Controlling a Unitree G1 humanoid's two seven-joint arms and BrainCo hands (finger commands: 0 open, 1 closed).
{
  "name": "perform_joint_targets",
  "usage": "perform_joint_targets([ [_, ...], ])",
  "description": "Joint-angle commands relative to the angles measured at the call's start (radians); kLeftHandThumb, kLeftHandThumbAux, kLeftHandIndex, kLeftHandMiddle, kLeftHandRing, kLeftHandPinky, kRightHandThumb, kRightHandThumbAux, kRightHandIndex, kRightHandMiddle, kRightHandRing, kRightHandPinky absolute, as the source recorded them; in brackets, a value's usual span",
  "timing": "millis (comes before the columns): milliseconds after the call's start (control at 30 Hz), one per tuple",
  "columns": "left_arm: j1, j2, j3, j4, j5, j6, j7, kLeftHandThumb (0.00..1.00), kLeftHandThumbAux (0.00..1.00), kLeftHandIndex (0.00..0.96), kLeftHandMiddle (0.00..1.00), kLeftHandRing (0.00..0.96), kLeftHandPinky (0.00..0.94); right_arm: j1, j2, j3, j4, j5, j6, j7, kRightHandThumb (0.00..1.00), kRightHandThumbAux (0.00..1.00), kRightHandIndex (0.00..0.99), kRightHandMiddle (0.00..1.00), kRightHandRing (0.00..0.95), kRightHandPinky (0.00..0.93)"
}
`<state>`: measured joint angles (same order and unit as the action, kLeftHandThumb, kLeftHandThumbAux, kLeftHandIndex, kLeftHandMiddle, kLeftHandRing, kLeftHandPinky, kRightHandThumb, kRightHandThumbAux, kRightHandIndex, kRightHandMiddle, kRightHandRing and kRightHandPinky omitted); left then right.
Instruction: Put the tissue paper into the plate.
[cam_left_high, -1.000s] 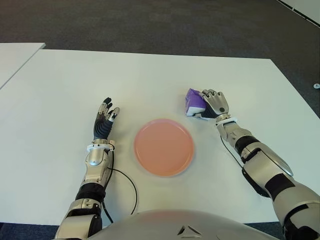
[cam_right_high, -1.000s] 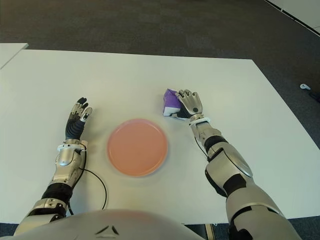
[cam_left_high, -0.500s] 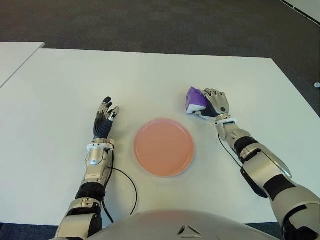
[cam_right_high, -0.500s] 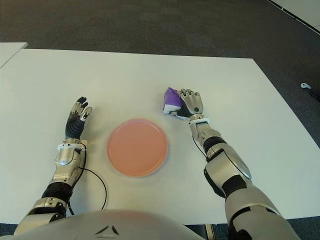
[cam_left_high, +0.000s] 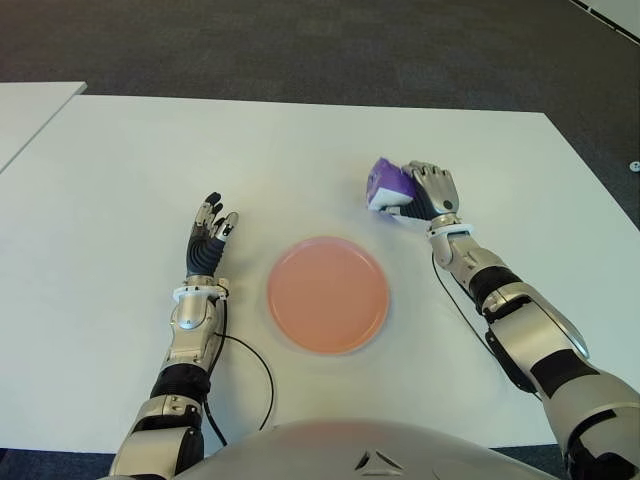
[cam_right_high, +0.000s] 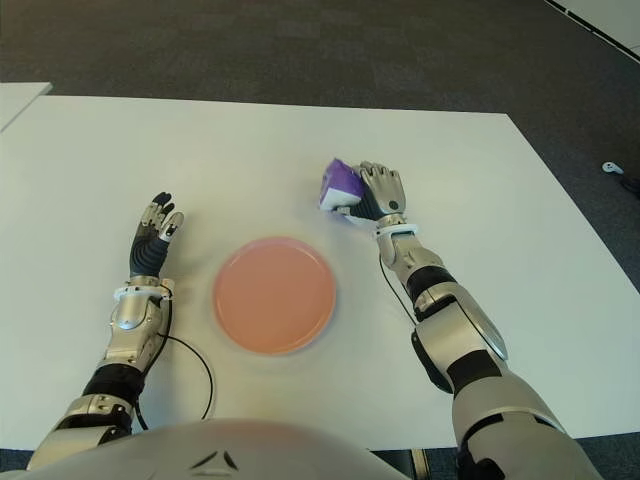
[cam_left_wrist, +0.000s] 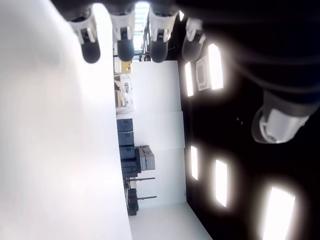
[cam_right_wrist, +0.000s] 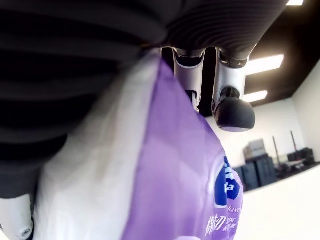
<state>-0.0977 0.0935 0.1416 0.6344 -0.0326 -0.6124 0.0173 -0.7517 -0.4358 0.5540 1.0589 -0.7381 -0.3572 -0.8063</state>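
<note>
On the white table (cam_left_high: 120, 170), the left robot hand (cam_left_high: 206, 245) shows well to the left of the pink plate (cam_left_high: 327, 294), fingers spread and holding nothing. The plate has nothing in it. To its right and farther back, the right robot hand (cam_left_high: 428, 195) is clamped on the purple tissue paper (cam_left_high: 386, 184), which looks tilted. The grasp seems made; carrying the pack over and releasing it on the plate is left.
</note>
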Motion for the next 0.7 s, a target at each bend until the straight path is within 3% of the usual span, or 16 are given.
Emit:
perform_joint_targets([
  [33,0.065,-0.016,-0.010,0.040,0.007,0.032,-0.005,0.000,0.451,0.000,0.000,0.000,0.000,0.067,-0.053,-0.087,-0.350,0.029,0.002,0.070,0.743,0.711,0.440,0.868,0.858,0.844],
  [100,0.066,-0.015,-0.011,0.035,0.009,0.030,-0.005,0.000,0.452,0.000,0.000,0.000,0.000,0.118,-0.062,-0.128,-0.537,0.038,0.023,0.108,0.744,0.711,0.440,0.868,0.859,0.846],
  [167,0.066,-0.014,-0.012,0.033,0.009,0.030,-0.006,0.000,0.451,0.000,0.000,0.000,0.000,0.144,-0.061,-0.149,-0.617,0.037,0.030,0.118,0.744,0.711,0.440,0.869,0.861,0.850],
  [333,0.064,-0.013,-0.013,0.030,-0.001,0.032,-0.018,0.000,0.449,0.000,0.000,0.000,0.000,0.186,-0.033,-0.174,-0.704,0.022,0.028,0.109,0.744,0.711,0.440,0.870,0.864,0.853],
  [500,0.061,-0.015,-0.015,0.027,-0.005,0.030,-0.022,0.000,0.443,0.000,0.000,0.000,0.000,0.311,0.031,-0.170,-0.897,0.023,0.019,0.132,0.743,0.712,0.440,0.867,0.862,0.857],
  [700,0.061,-0.019,-0.020,0.018,0.003,0.036,-0.014,0.000,0.437,0.000,0.000,0.000,0.000,0.420,0.038,-0.128,-0.998,0.020,-0.086,0.179,0.741,0.713,0.440,0.871,0.865,0.864],
])
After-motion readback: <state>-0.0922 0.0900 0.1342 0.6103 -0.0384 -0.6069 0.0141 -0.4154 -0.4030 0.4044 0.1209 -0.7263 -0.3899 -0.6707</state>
